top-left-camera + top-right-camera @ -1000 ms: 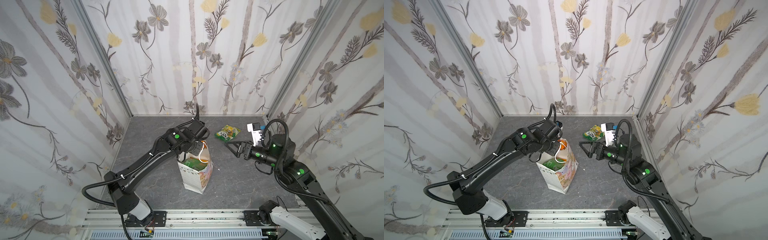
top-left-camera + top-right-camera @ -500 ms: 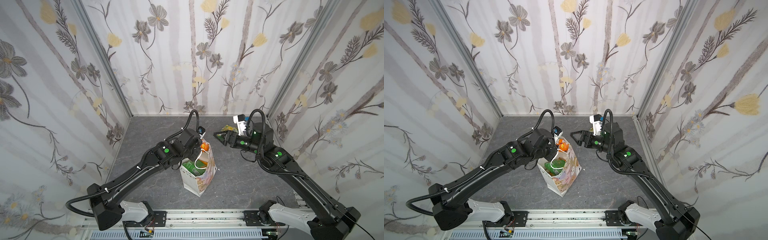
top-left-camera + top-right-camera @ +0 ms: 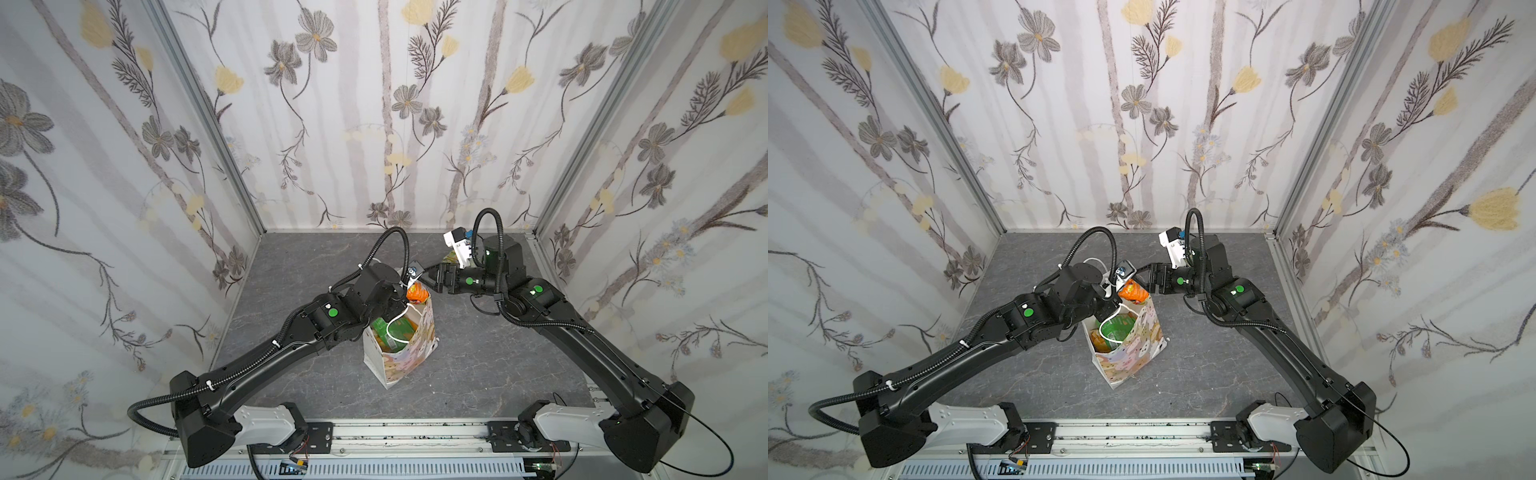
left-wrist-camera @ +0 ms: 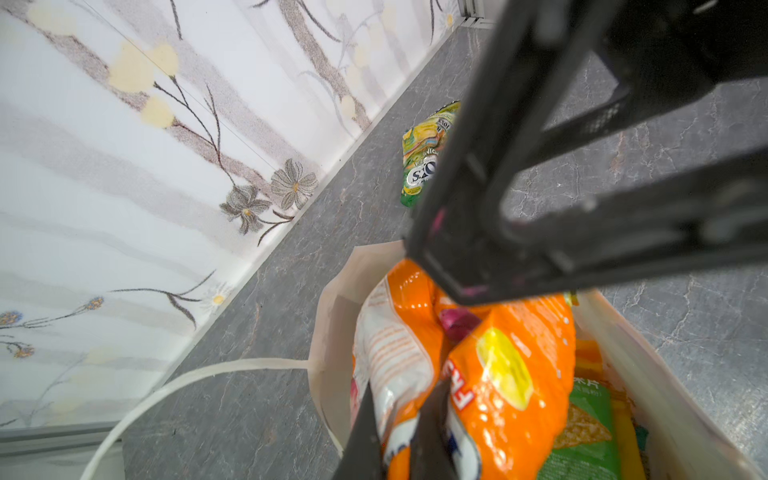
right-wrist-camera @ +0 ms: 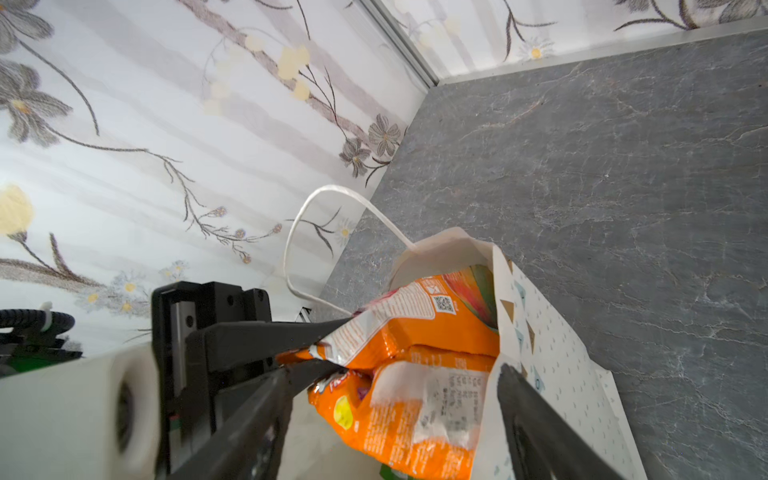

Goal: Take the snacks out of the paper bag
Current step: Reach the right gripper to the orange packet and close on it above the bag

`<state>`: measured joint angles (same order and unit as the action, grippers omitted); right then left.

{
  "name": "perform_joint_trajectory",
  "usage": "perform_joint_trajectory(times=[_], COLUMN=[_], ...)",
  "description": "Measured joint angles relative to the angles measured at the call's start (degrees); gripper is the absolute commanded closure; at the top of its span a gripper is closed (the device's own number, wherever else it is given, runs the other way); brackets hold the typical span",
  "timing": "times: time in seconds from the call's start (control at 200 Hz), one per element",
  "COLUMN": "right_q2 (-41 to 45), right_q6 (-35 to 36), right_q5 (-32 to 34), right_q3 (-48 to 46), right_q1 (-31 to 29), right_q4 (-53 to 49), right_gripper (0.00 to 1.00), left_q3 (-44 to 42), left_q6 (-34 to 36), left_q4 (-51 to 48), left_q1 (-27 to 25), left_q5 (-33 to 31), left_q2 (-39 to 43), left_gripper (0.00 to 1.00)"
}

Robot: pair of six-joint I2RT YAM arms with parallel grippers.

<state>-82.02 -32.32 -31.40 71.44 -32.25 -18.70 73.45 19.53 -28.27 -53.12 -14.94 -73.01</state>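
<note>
Grey tabletop point(image 3: 478, 374); paper bag point(image 3: 409, 353) mouth-up, orange packet point(image 3: 417, 293) poking up.

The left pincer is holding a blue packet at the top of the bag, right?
Not blue. The left pincer is holding an orange packet at the top of the bag; the left wrist view shows it.

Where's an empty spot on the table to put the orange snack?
Bare table lies between the paper bag and the front rail, and far-left by the back wall. Crowded: the bag's mouth, where left claw and right claw sit.
</note>
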Motion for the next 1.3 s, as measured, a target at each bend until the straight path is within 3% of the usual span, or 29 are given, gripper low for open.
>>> perform_joint_trajectory(times=[0.21,0.36,0.789,1.104,1.299], right_q2=[-3.1,-4.2,-4.9,-4.6,-4.5], right_q6=[1.9,2.3,1.8,1.7,1.7], right_q5=[-1.9,-3.1,-2.8,-0.3,1.4], right_q3=[0.2,0.2,1.3,2.8,3.9], right_q1=[-0.8,-0.8,-0.7,-0.6,-0.6], right_q4=[-0.4,0.7,1.6,1.4,1.3], right_gripper=[0.3,0.51,0.97,1.0,1.0], left_q3=[-0.3,-0.3,-0.3,-0.3,-0.7], left_q6=[0.0,0.0,-0.2,-1.3,-2.0], left_q4=[1.8,1.7,1.6,4.3,6.5], left_q1=[0.0,0.0,0.0,0.0,0.0], left_q5=[0.2,0.1,0.2,0.2,0.2], left_q2=[0.0,0.0,0.0,0.2,1.9], left_gripper=[1.0,1.0,1.0,0.62,0.52])
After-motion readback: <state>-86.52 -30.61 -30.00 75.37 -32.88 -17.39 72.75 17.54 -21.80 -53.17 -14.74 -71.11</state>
